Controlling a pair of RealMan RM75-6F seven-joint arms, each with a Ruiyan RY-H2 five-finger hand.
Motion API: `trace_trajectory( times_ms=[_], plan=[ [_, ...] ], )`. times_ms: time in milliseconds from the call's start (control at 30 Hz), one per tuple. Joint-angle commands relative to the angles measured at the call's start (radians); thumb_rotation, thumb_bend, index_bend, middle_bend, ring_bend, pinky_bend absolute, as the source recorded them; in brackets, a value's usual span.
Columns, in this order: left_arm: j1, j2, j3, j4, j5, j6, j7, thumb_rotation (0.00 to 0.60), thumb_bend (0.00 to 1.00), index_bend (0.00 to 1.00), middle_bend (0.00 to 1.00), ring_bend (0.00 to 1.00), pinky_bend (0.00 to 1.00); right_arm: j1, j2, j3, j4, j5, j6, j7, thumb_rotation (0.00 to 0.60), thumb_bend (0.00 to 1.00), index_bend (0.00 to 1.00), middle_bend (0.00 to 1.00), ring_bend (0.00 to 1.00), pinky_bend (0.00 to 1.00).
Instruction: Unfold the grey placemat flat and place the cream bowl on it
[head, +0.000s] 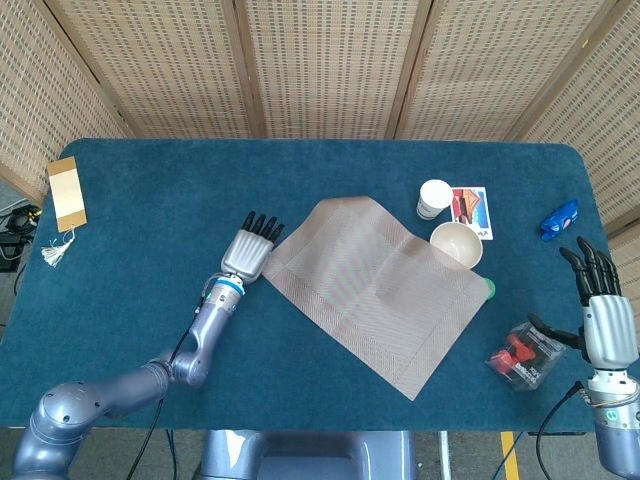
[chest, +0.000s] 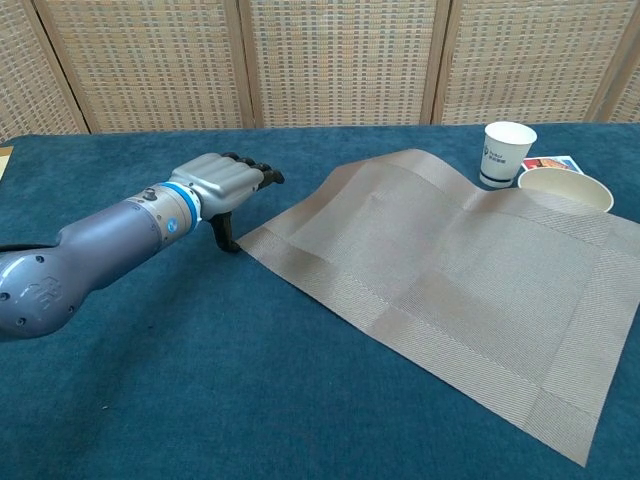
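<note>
While I work from afar, I see woven cane screen panels (head: 330, 60) behind a table covered in dark teal carpet-like cloth (head: 140, 190), rounded at its far corners. The grey woven rectangular placemat (head: 375, 290) lies spread at an angle mid-table, its far right part riding up on the cream round bowl (head: 456, 243), which sits under that edge, not on top. Left hand (head: 250, 252) is at the mat's near left corner, released, fingers extended, holding nothing; contact with the mat unclear. Right hand (head: 608, 322) is near the table's right edge, released, fingers straight, beside a clear packet with red parts (head: 520, 355). White paper cup (head: 433, 198) stands just beside a printed card (head: 471, 212). Blue object (head: 559, 220) far right. Tan tasselled card (head: 65, 195) left edge. Bare table front-left.
</note>
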Motion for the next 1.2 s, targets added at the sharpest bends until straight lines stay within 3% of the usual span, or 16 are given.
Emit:
trace_trajectory(
  times_ms=[33, 367, 633, 900, 1000, 1200],
  plan=[
    [-0.003, -0.015, 0.006, 0.018, 0.010, -0.004, -0.007, 0.600, 0.31, 0.10, 0.00, 0.00, 0.00, 0.000, -0.005, 0.001, 0.008, -0.010, 0.009, 0.012, 0.600, 0.22, 0.16, 0.00, 0.00, 0.00],
    [-0.002, -0.035, 0.010, 0.044, 0.031, -0.008, -0.026, 0.600, 0.39, 0.13, 0.00, 0.00, 0.00, -0.001, -0.008, -0.002, 0.012, -0.020, 0.017, 0.026, 0.600, 0.22, 0.17, 0.00, 0.00, 0.00],
    [-0.002, -0.043, 0.005, 0.042, 0.056, 0.010, -0.049, 0.600, 0.51, 0.19, 0.00, 0.00, 0.00, 0.000, -0.007, -0.006, 0.011, -0.025, 0.014, 0.032, 0.600, 0.22, 0.18, 0.00, 0.00, 0.00],
    [0.007, -0.040, 0.015, 0.026, 0.113, 0.039, -0.105, 0.600, 0.53, 0.12, 0.00, 0.00, 0.00, 0.001, -0.002, -0.011, 0.002, -0.026, 0.006, 0.027, 0.600, 0.22, 0.21, 0.00, 0.00, 0.00],
    [0.008, -0.034, 0.022, 0.022, 0.135, 0.038, -0.133, 0.600, 0.52, 0.16, 0.00, 0.00, 0.00, 0.000, -0.001, -0.012, -0.002, -0.028, 0.007, 0.025, 0.600, 0.22, 0.21, 0.00, 0.00, 0.00],
    [0.013, -0.025, 0.039, 0.024, 0.174, 0.042, -0.158, 0.600, 0.52, 0.33, 0.00, 0.00, 0.00, -0.001, 0.000, -0.013, -0.006, -0.032, 0.011, 0.024, 0.600, 0.22, 0.21, 0.00, 0.00, 0.00]
  ],
)
